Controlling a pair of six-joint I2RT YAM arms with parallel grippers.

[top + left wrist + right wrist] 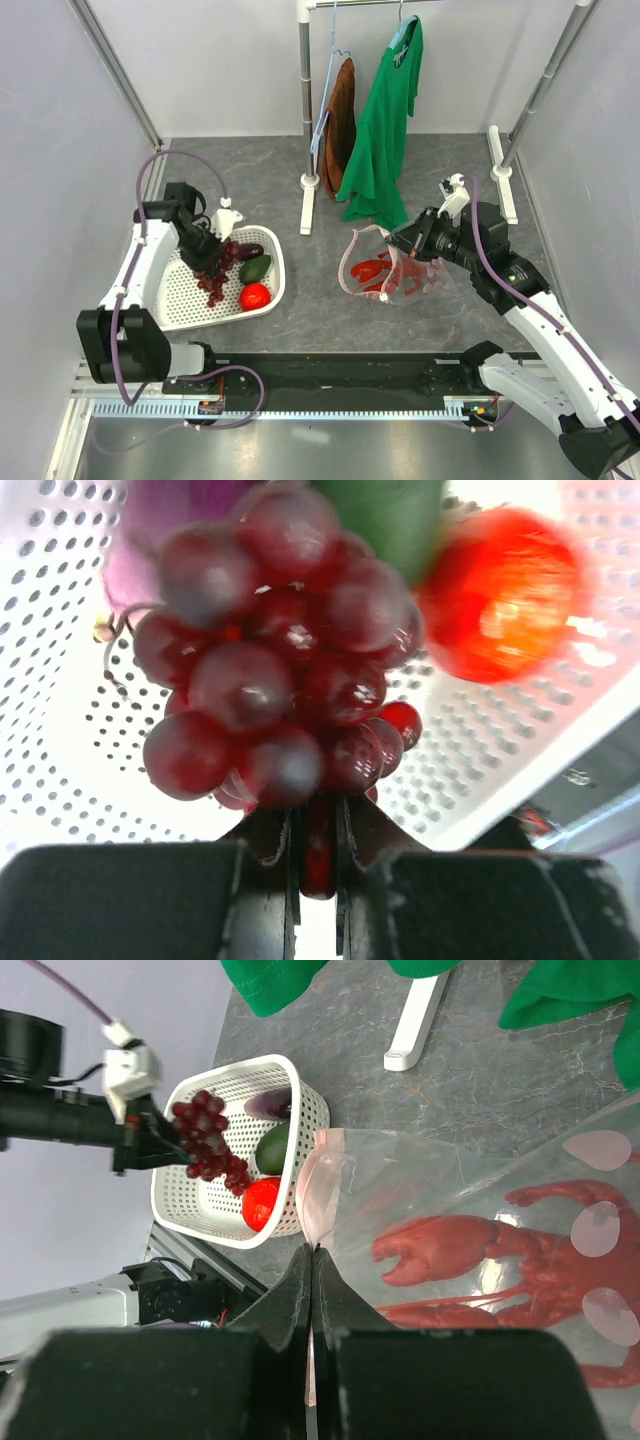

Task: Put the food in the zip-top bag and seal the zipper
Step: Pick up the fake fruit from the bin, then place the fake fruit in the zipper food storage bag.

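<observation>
My left gripper is shut on the dark red grape bunch and holds it over the white basket; up close the grapes fill the left wrist view. The red tomato and the dark green avocado piece lie in the basket. My right gripper is shut on the pink zipper strip of the clear dotted bag, holding its mouth up. The red lobster lies inside the bag.
A clothes rack with a green shirt and a brown garment stands behind the bag. The rack's white feet rest on the grey table. A purple piece lies in the basket. Grey walls close both sides.
</observation>
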